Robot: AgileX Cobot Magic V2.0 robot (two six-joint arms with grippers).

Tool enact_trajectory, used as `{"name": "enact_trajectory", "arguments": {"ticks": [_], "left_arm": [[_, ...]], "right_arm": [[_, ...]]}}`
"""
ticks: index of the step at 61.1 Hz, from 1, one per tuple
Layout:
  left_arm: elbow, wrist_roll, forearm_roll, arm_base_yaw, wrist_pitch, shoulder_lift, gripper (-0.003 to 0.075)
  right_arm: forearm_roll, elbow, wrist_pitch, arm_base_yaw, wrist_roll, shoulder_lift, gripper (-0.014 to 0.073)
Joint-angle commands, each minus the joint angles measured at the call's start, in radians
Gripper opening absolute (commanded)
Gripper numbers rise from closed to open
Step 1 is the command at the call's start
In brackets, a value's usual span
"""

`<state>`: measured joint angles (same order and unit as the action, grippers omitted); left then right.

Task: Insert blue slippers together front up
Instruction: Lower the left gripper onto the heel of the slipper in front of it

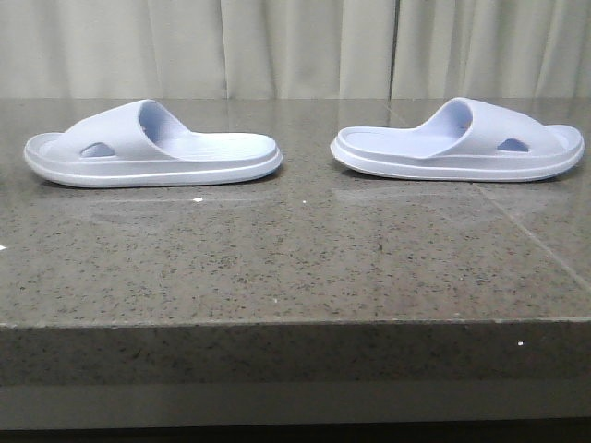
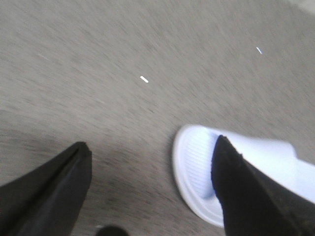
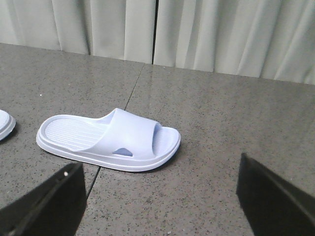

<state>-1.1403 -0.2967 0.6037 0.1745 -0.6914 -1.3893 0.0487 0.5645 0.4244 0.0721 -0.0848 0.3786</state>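
The blue slippers sit apart on the speckled stone table (image 1: 295,268), both flat on their soles, heels toward each other and toes pointing outward. Starting on your left, the left slipper (image 1: 152,145) lies side-on in the front view with its oval side hole facing you. In the left wrist view, which is motion-blurred, you see its ribbed toe end (image 2: 197,167) just beside and partly behind one dark finger (image 2: 256,196) of the left gripper (image 2: 150,147); the other finger is well off to the far side, so the fingers are spread and grasp nothing. Moving right, the right slipper (image 1: 459,141) rests near the table's far edge before the pale curtain (image 1: 295,46). From the right wrist you find it (image 3: 109,140) beyond the fingertips, nearer one finger (image 3: 49,206) of the right gripper (image 3: 157,169), which is likewise spread wide and empty.
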Motion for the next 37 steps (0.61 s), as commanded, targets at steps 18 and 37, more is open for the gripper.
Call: {"name": "enact_trajectory", "arguments": {"ticks": [18,37], "left_arm": [[-0.303,-0.157,0.232,0.048,-0.357,-0.350,0.0494],[-0.358,-0.181,0.225,0.048,-0.439,-0.452,0.0440]], "right_arm": [[0.008,0.033,-0.072,-0.006,-0.005,0.014,0.0642],[0.008,0.033,-0.071,-0.006,-0.005,0.014,0.0642]]}}
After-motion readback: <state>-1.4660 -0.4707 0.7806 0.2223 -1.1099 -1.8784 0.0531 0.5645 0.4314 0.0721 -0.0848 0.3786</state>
